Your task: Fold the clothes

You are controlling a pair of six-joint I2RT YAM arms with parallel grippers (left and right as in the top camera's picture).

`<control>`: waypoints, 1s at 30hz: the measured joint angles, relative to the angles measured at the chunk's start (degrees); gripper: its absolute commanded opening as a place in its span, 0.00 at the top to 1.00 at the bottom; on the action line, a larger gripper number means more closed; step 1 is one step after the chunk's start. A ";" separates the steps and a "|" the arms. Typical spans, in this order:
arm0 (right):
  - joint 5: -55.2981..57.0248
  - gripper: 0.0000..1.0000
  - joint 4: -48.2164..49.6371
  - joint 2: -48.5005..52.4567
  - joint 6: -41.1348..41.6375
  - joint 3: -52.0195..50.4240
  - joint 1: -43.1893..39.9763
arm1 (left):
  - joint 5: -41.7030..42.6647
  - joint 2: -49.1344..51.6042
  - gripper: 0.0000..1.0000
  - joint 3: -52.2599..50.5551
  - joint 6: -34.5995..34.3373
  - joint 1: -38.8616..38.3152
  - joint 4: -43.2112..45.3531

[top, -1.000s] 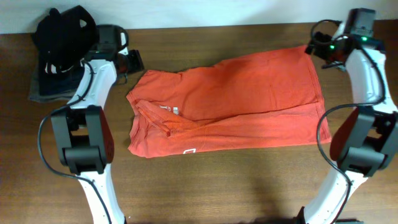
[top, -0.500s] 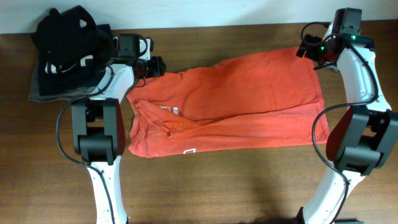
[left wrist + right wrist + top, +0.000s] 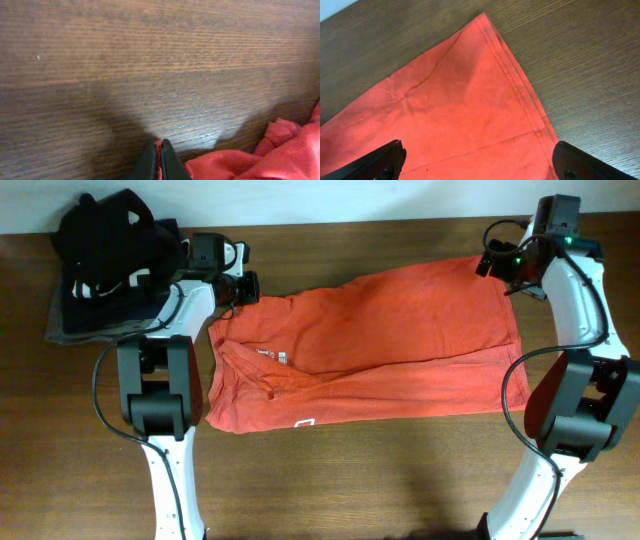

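The red shirt (image 3: 370, 350) lies spread out in the middle of the desk (image 3: 400, 490). Its neck is at the left of the frame and its bottom edge is at the right.

I think the step right now is pulling the upper left corner into place with the left fingers alone, so the fold can start. The left fingers (image 3: 247, 287) are at the upper left corner of the shirt. In the left wrist view they are pressed tight together, with a thin bit of red cloth pinched between them. The right fingers (image 3: 497, 268) are over the upper right corner. In the right wrist view they are spread wide apart above the stitched corner, and they hold nothing.

Next, the right fingers need to stay open and still over that corner. Then the left fingers alone should set the upper left corner in place and let go.

Now the count. There is one red shirt, with two small white marks (image 3: 306, 422) on it. There are two arms, each with one pair of fingers. There is one heap of dark clothes (image 3: 100, 250) at the upper left of the frame. I cannot tell how many pieces are in it.
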 measured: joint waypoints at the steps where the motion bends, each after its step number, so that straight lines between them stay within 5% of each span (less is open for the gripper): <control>1: 0.00 0.01 -0.13 0.00 -0.02 0.00 0.00 | 0.00 0.09 1.00 1.05 0.22 -0.02 -1.14; 12: 0.85 0.01 -0.63 0.00 0.00 0.00 0.00 | -3.52 0.11 1.00 13.68 3.23 -0.02 -18.08; 22: 1.27 0.01 -1.88 0.00 -0.02 0.00 0.00 | -4.61 0.11 0.96 18.99 3.30 -1.60 -42.91; 26: 1.33 0.01 -1.90 0.00 -0.02 0.00 0.02 | -5.05 0.11 0.68 19.17 3.30 -2.67 -51.80; 30: 1.57 0.01 -1.86 0.00 -0.02 0.00 0.00 | -7.65 0.11 0.53 19.19 3.50 -2.69 -54.07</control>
